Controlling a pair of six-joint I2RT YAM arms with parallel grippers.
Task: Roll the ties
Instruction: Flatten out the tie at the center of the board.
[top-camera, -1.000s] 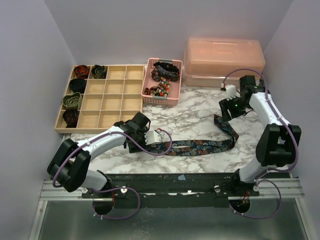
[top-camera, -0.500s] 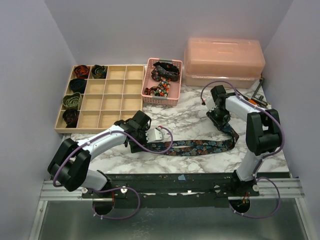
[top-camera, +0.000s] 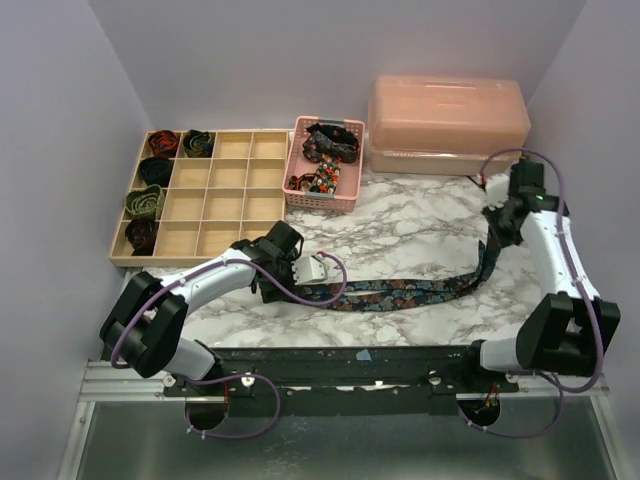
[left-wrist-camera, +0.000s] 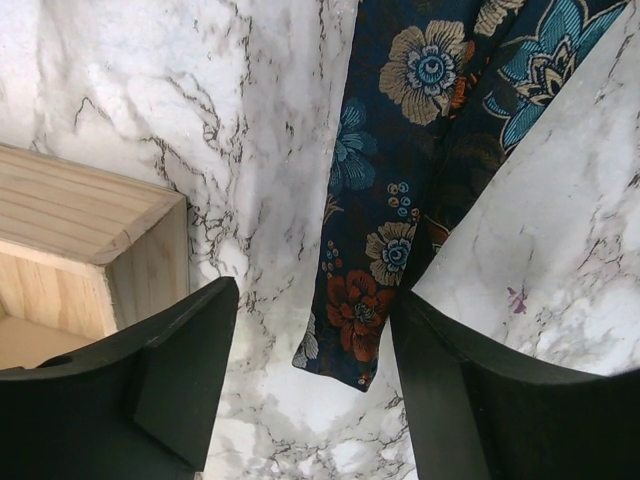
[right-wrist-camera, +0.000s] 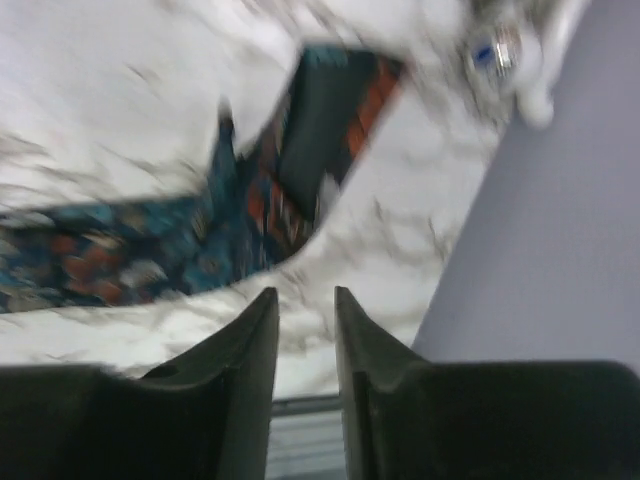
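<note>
I'm counting one flat tie (top-camera: 400, 293), five coiled ties (top-camera: 145, 200); left claw (left-wrist-camera: 310, 335) is straddling it, apart; right claw (right-wrist-camera: 306, 310) is hanging narrowly apart, empty.

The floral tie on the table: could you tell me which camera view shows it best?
The top external view: it shows the floral tie stretched nearly full length across the table. The left wrist view shows only its narrow end, sharply; the right wrist view shows a blurred stretch near its wide end.
</note>
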